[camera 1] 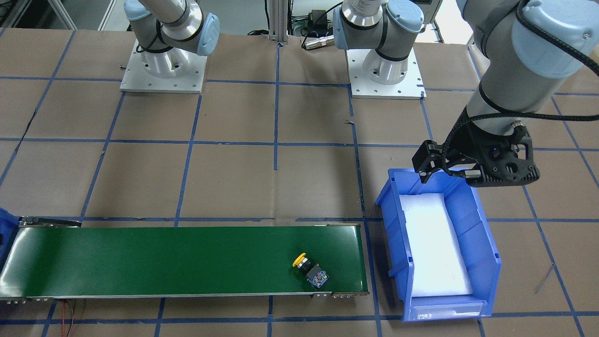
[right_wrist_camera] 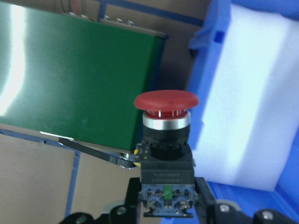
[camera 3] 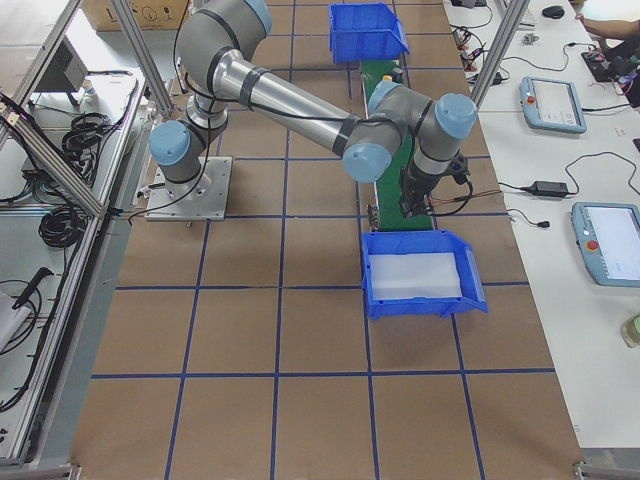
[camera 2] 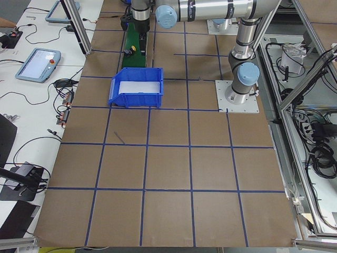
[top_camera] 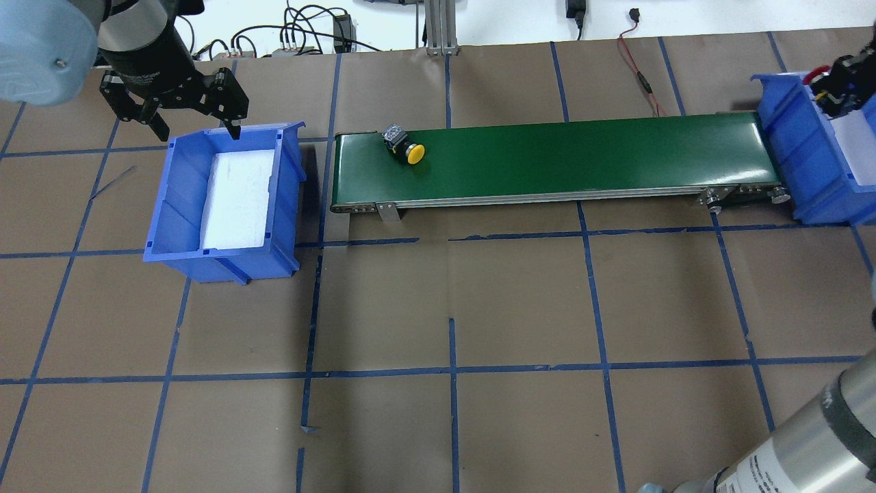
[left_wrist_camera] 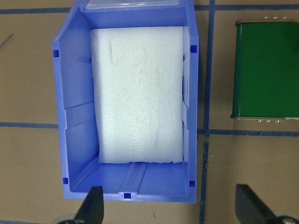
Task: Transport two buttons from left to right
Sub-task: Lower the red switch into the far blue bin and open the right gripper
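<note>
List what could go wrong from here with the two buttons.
1. The yellow button lies on its side close to the green belt's edge away from the robot. If the belt runs, it might roll or drift off.
2. The right gripper pinches the red button only at its base, beside the right bin's wall. Released here, it might miss the foam.

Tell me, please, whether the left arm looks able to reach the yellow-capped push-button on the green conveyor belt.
Probably yes. The open left gripper hovers at the blue plastic bin beside the end of the green conveyor belt, where the yellow-capped push-button lies tipped over, nothing above it.
</note>
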Controlling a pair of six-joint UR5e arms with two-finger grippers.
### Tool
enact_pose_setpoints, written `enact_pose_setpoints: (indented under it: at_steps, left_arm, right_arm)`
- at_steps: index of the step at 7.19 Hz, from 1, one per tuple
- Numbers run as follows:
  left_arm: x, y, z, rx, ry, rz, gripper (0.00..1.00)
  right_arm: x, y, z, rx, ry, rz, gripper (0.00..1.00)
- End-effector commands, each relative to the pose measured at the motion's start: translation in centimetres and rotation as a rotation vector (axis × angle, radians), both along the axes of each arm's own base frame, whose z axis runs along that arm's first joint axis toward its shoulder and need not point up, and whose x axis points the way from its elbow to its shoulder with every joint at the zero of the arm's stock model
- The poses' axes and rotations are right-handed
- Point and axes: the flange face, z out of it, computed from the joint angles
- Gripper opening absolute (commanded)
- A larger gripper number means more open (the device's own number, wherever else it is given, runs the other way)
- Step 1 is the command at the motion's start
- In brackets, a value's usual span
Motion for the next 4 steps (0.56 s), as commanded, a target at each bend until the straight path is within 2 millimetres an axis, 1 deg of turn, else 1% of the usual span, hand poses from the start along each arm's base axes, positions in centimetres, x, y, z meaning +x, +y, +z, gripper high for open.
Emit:
enact_pose_setpoints:
  at_steps: [1, 2, 3, 4]
  left_arm:
    - [0.3, -0.6, -0.9, 0.013, 0.004, 0.009, 1.00]
    - [0.6, -0.8, -1.0, 0.014, 0.004, 0.014, 1.00]
    - [1.4, -0.9, -1.1, 0.016, 0.005, 0.026, 1.00]
    - [1.6, -1.0, -1.1, 0.012, 0.009, 0.031, 1.00]
  right_arm:
    - [-7.4, 2.8, -1.5, 0.032, -0.016, -0.090, 0.06]
    - [-7.8, 2.5, -3.0, 0.044, -0.020, -0.092, 0.06]
    - [-8.5, 1.7, -5.3, 0.049, -0.021, -0.095, 0.06]
    - [-9.0, 1.1, -6.5, 0.035, -0.009, -0.098, 0.06]
